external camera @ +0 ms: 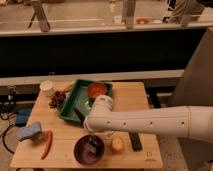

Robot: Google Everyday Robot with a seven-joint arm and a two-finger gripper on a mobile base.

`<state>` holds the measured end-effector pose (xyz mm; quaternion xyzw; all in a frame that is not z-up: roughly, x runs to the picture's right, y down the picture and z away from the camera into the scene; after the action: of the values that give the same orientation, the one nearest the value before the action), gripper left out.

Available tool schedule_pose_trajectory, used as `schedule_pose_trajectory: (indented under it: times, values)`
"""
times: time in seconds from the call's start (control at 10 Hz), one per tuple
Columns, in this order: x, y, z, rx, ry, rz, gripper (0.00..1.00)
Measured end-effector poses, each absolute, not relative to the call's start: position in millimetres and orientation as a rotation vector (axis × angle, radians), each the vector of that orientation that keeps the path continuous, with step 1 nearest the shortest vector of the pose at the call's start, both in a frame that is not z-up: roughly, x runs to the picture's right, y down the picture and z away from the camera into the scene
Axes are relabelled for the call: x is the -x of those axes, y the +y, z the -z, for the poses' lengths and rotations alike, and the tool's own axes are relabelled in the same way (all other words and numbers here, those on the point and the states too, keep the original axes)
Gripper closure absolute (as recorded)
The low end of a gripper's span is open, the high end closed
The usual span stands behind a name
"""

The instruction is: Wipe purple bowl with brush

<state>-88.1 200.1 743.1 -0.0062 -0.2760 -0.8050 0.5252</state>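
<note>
My gripper (92, 140) hangs over the purple bowl (80, 153) at the front edge of the desk (65, 131), pointing down into it. It is dark against the dark bowl, so I cannot tell whether it is clenched or released. Just beneath it a small pale grey shape lies inside the bowl: the brush (91, 148). Whether I am holding the brush or merely touching it I cannot tell.

My white arm (150, 122) comes in from the right, and its bent wrist covers the front right corner of the green tray (70, 102). The red-orange bowl (97, 89) sits in the tray's far right part, and a dark, slanted object (79, 115) lies near the tray's front edge — too dim to name.

Just right of the purple bowl is a yellow-orange fruit (117, 145), then a black bar (135, 141). To the left lie a red pepper (47, 143) and a blue-and-yellow sponge (30, 132). Further back on the left, a dark red cluster (57, 99) lies beside the tray — possibly grapes — and a white cup (47, 88) stands behind it.
</note>
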Motion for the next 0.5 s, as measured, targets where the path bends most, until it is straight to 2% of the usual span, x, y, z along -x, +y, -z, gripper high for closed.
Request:
schedule_pose_trajectory:
  times: [0.3, 0.5]
  values:
    - [112, 194, -750, -0.038, -0.677, 1.936, 1.0]
    - [125, 196, -738, -0.105, -0.709, 1.946, 1.0]
